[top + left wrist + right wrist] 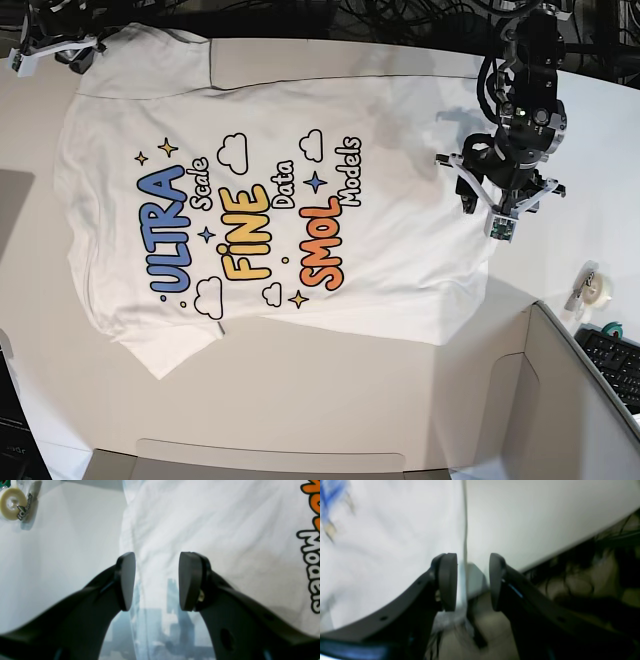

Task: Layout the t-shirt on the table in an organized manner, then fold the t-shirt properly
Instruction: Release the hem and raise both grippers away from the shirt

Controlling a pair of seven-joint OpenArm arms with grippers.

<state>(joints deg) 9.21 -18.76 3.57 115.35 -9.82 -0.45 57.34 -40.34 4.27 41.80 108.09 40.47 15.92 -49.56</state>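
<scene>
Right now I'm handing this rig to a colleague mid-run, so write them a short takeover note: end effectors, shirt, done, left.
Left end effector: open, empty, hovering over the hem edge of the white printed cotton t-shirt.
Right end effector: open, empty, at the shirt's neck end by the far corner of the large white tabletop.
Shirt: spread flat, print up, collar toward the right arm, hem toward the left arm; a few wrinkles.
Done: the layout looks essentially complete.
Left: every fold; none started.
Nearby: a tape roll beside the left arm.
</scene>
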